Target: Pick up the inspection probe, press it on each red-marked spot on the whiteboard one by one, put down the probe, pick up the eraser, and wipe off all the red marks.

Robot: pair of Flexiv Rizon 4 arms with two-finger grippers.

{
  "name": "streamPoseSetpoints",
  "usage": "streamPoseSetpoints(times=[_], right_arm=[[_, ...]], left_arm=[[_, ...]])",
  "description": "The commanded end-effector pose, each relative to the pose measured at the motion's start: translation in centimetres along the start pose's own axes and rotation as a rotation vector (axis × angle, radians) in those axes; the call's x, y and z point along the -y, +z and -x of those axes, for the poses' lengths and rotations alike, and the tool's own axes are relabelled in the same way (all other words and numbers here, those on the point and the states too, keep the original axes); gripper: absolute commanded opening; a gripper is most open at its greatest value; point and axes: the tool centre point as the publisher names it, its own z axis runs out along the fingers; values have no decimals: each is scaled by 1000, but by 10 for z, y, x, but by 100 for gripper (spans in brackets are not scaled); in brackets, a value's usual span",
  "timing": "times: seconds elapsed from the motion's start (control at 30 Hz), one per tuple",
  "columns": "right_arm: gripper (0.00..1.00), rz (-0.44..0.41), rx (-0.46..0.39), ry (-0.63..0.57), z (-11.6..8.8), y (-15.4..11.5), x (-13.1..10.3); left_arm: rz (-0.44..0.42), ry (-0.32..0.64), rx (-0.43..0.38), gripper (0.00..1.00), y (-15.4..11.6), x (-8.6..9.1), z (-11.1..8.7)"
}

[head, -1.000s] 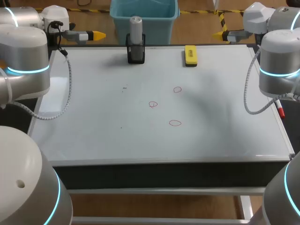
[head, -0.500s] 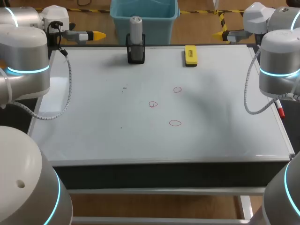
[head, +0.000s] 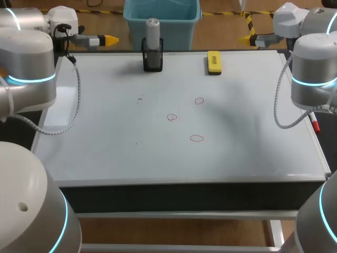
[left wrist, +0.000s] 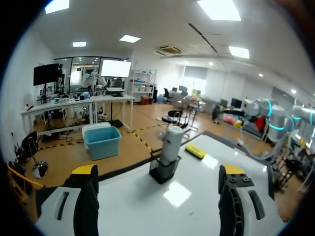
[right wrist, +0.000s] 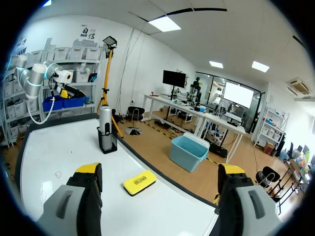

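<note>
The inspection probe [head: 152,34], a grey cylinder, stands upright in a black holder [head: 152,58] at the whiteboard's far edge; the left wrist view has the probe [left wrist: 171,143] ahead of the fingers. A yellow eraser [head: 214,61] lies to its right, also seen as the eraser [right wrist: 140,182]. Three small red circles [head: 199,100], [head: 172,117], [head: 196,138] mark the middle of the whiteboard [head: 105,132]. My left gripper [head: 110,39] hovers open at the far left corner, my right gripper [head: 246,38] open at the far right corner. Neither holds anything.
A red marker pen [head: 314,123] lies off the board's right edge. My arm cables [head: 73,100] hang over the board's left and right sides.
</note>
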Motion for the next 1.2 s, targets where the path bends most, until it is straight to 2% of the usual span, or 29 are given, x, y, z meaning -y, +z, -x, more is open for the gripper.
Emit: streamPoseSetpoints(times=[0.03,0.17,0.4,0.57,0.83,0.93,1.2], right_arm=[[100,-1,-1,0,1,0,0],[100,-1,-1,0,1,0,0],[100,-1,-1,0,1,0,0],[100,-1,-1,0,1,0,0],[100,-1,-1,0,1,0,0],[100,-1,-1,0,1,0,0],[100,-1,-1,0,1,0,0]], left_arm=[[29,48,-48,100,21,-3,6],[33,112,-133,100,38,-5,6],[-8,235,-333,100,66,-10,6],[-51,258,-437,100,87,-15,9],[-102,278,-541,100,118,-15,5],[-146,279,-583,100,127,-12,4],[-186,282,-653,100,159,-9,-3]])
